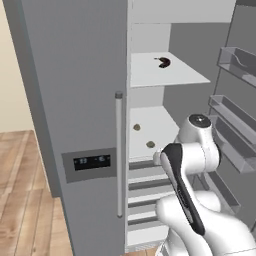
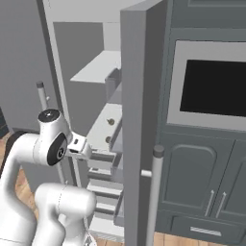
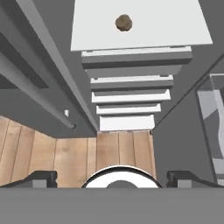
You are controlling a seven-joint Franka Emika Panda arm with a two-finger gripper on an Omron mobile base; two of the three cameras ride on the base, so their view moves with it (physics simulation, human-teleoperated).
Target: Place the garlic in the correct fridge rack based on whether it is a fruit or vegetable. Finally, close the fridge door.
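End effector (image 3: 112,178) spread wide, empty, above wood floor. Garlic (image 3: 124,22) at twelve o'clock on fridge rack (image 3: 175,30): likely light, firm, prone to rolling; pinch across middle.

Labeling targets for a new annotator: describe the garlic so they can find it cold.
Look inside the open fridge, at the lower fridge rack just above the stacked drawers. Two small tan-brown bulbs sit there; the garlic is the one nearer the front edge. The dark curved item lies on the shelf above.
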